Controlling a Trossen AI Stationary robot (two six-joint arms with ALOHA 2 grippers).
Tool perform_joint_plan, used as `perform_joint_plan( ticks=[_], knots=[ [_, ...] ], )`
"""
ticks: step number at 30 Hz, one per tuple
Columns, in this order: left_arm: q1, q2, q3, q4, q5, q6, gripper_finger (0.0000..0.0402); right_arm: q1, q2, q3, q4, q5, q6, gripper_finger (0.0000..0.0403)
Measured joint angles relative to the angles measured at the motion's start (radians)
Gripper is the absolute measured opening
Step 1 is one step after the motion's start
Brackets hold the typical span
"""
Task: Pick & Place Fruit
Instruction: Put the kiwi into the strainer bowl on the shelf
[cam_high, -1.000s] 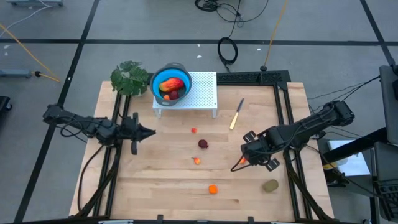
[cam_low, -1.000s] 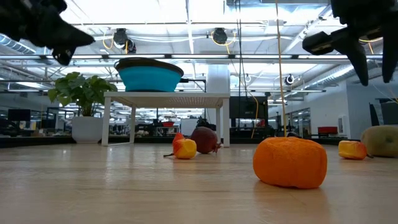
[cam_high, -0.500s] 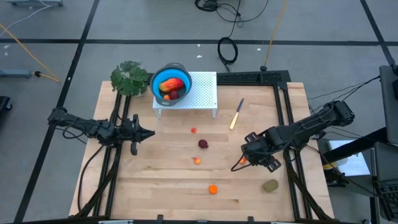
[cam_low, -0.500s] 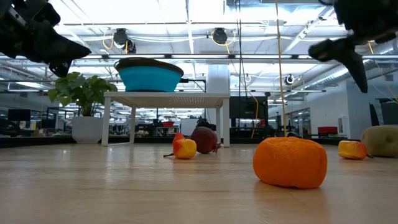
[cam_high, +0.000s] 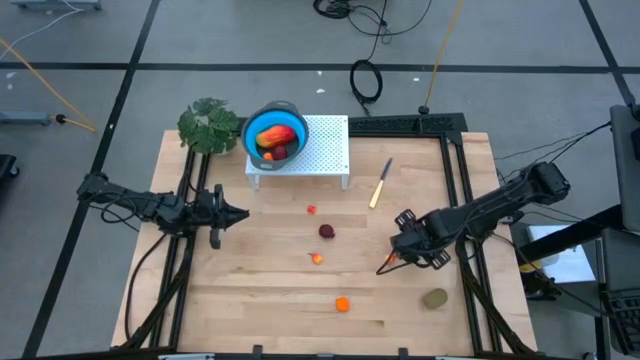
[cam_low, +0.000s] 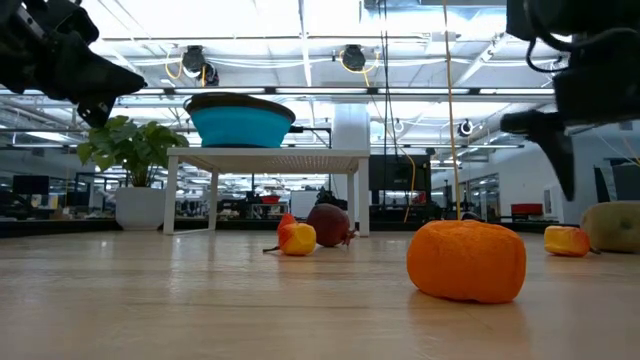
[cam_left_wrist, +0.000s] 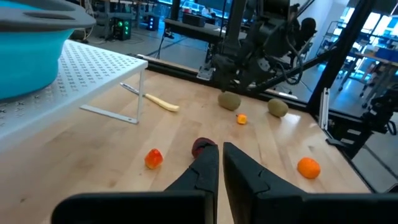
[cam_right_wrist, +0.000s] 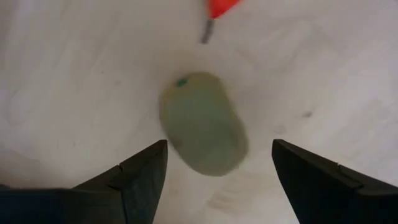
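The right end effector hangs low over the bench at about 3 o'clock from the bench centre, its two fingers spread wide apart and released, with nothing between them. Its wrist camera looks straight down on an olive-brown oval lying on the wood in the gap between the fingers, not touched by either; a small orange-red bit with a stem lies just beyond it. From above that orange-red bit shows just beside the end effector at its 7 o'clock. A second olive-brown oval lies near the 4 o'clock part of the bench. The orange ball rests toward 6 o'clock, a dark red ball near the centre, with a yellow-red bit at its 6 o'clock and a tiny red bit at its 11 o'clock. The blue bowl stands on a white perforated stand at 12 o'clock and holds a longer red-orange piece and a dark red piece. The left end effector waits at 9 o'clock, its fingers clenched together and empty. A pale-handled knife lies toward 1 o'clock, and a green plant stands at 11 o'clock.
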Motion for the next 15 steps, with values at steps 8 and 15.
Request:
perform_joint_plan(
  ticks=[8,15],
  knots=[
    [0.0,0.0,0.0,0.001,0.0,-0.007,0.0021,-0.001,0.0,-0.074,0.064,-0.04,-0.038,0.0287],
    [0.0,0.0,0.0,0.007,-0.006,-0.013,0.0021,-0.002,0.0,-0.125,0.153,-0.042,-0.016,0.0285]
  ],
)
